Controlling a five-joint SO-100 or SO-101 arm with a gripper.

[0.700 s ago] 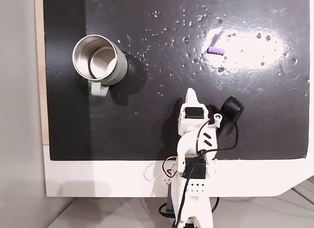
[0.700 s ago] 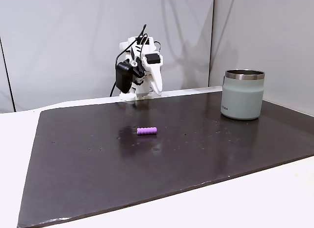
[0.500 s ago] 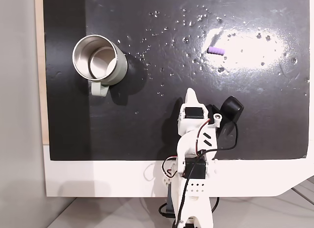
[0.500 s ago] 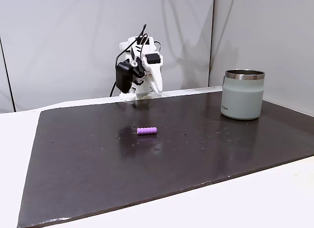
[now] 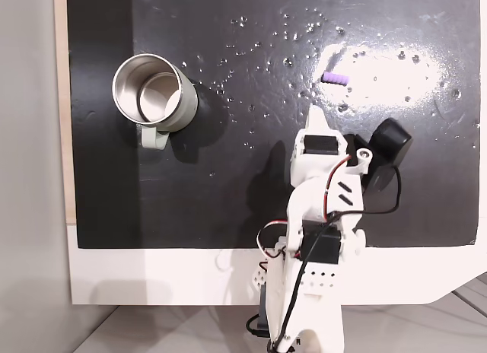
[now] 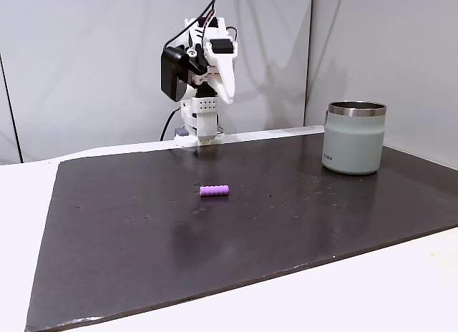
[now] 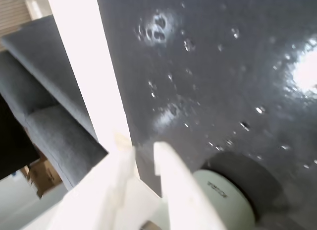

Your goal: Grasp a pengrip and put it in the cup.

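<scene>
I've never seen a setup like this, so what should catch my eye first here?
Probably the white robot arm rearing up at the back edge of the dark mat, its fingers angled down and holding nothing. Next, the grey-green cup with a steel rim stands at the mat's right side in this view. A tiny purple grip lies alone near the mat's middle.

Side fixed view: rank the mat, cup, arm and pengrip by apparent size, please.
1. Mat
2. Arm, though it stands farthest back, so it is understated
3. Cup, looks close to the arm
4. Pengrip
</scene>
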